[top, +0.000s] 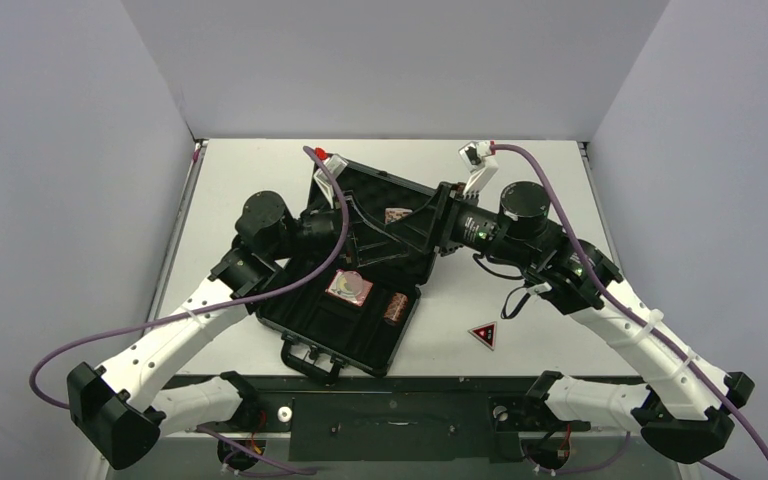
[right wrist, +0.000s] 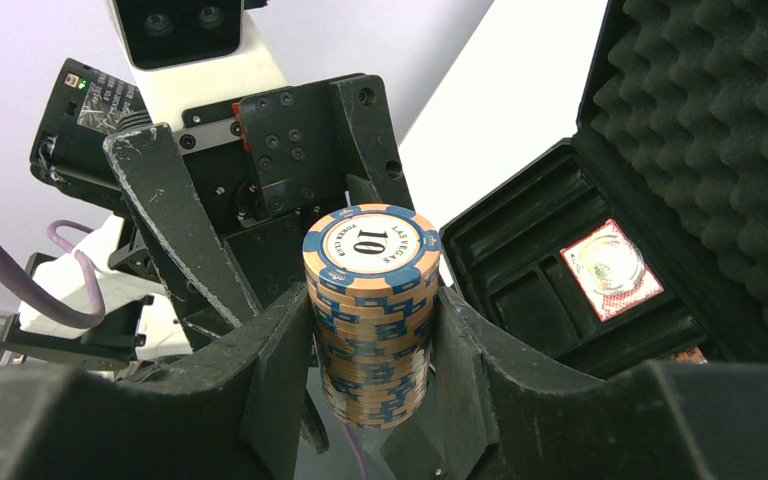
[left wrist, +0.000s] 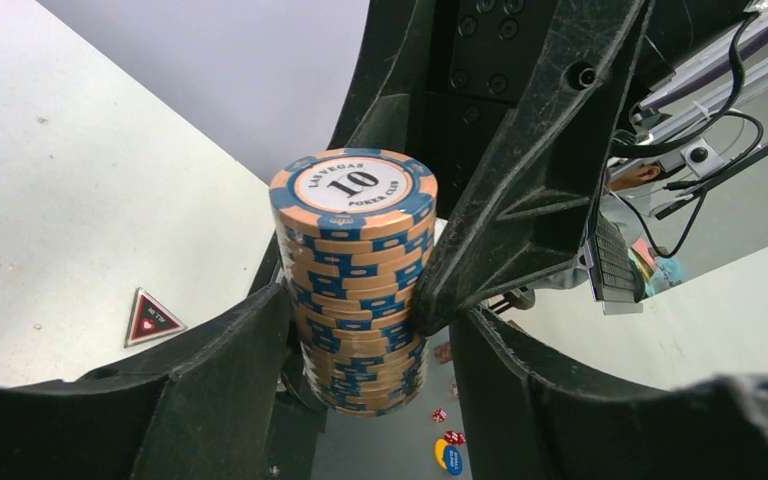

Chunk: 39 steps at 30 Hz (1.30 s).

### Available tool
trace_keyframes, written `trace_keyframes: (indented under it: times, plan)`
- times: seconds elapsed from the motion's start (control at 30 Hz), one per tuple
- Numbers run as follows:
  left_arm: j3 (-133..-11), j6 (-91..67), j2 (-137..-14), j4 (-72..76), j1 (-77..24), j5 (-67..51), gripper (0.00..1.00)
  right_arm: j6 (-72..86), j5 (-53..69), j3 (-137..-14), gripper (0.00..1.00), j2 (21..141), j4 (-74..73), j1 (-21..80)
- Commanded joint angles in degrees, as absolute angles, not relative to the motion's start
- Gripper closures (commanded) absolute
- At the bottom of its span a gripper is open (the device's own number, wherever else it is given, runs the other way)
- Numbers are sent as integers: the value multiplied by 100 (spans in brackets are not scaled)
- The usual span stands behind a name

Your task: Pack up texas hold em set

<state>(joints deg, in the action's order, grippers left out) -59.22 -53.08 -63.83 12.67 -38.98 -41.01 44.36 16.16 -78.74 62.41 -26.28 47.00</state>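
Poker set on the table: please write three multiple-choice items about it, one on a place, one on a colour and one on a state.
1. Where is the red-black triangle?
A. Inside the case
B. On the table, right of the case
C. In a gripper

2. Which colours does the chip stack have?
A. Green and white
B. Black and gold
C. Pale orange and blue

3. In what state is the case?
A. Open
B. Shut and latched
C. Upside down

Answers:
1 B: the top view shows it lying on the bare table beside the case.
2 C: both wrist views show these colours.
3 A: the lid is up and its foam lining shows.
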Motion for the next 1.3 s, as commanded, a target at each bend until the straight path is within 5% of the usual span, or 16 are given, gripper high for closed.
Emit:
trace_keyframes:
  times: [0.0,0.5,0.9,1.1,1.27]
  plan:
    - [-6185,-5299,-6346,1584,-3934,-4019,45,4391,1706,-8129,100,6201,-2106,4771]
    - [-6089,-5074,-6073,1112,-3936,-3552,36,4206,1701,-8184,100,6273,-2344,4789]
    - [-5862,-5105,-5941,1260,-3933,-3419,60,4256,1660,-8161,100,6304,-2311,4838]
    - [-5796,-5122,-5900,1291,-3945,-3399,40,4265,1661,-8166,100,6326,-2310,4867]
    - [-5767,-5169,-5929,1302,-3952,-3427,39,4271,1662,-8165,100,6353,-2311,4903]
